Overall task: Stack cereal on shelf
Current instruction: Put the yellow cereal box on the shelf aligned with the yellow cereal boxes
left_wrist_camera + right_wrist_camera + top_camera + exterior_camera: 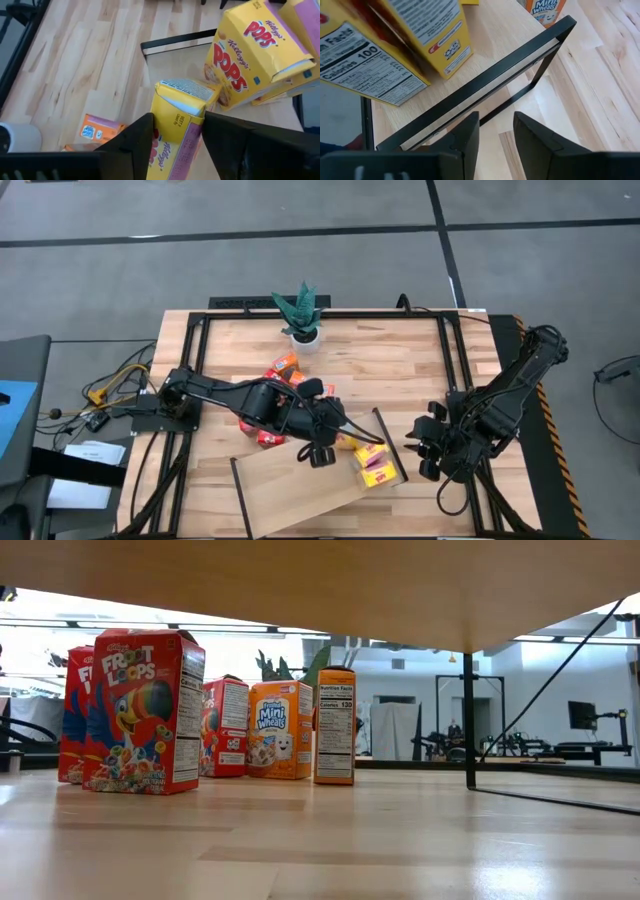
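The left gripper, at the lower centre of the frame, pinches a yellow Pops box above the shelf; the right gripper is spread.

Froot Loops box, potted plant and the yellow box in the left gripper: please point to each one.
Froot Loops box [135, 710], low view, front face.
Potted plant [303, 311], high view, leaves.
Yellow box [181, 107], left wrist view, top flap, between the left gripper [177, 132] fingers.

Grey carpet floor with dark seams surrounds the wooden table.
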`<state>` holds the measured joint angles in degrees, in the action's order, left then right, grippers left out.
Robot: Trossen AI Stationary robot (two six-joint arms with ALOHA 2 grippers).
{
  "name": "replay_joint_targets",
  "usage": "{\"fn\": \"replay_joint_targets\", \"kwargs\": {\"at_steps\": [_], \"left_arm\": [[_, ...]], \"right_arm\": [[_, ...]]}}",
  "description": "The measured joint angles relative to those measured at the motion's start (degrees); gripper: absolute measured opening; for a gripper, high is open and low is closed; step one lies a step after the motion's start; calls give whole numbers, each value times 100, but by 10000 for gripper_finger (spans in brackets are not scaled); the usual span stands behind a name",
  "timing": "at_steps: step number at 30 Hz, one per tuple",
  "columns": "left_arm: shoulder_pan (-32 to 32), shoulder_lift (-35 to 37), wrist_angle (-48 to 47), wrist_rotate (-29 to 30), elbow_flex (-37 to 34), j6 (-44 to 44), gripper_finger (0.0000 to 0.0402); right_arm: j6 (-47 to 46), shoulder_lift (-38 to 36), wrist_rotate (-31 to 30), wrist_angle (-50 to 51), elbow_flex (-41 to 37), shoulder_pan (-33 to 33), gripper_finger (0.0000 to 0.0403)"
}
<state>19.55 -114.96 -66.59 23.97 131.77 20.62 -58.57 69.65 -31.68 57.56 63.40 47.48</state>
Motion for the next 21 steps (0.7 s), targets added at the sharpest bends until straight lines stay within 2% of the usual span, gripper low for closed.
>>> {"fn": "replay_joint_targets", "kwargs": {"at_steps": [11,21], "left_arm": [[-2,0,71,-74,1,-33,196],[-2,2,390,-72,1,-29,202]], "right_arm": [[4,0,-13,1,4,0,157],[37,0,-13,2,4,0,151]]}}
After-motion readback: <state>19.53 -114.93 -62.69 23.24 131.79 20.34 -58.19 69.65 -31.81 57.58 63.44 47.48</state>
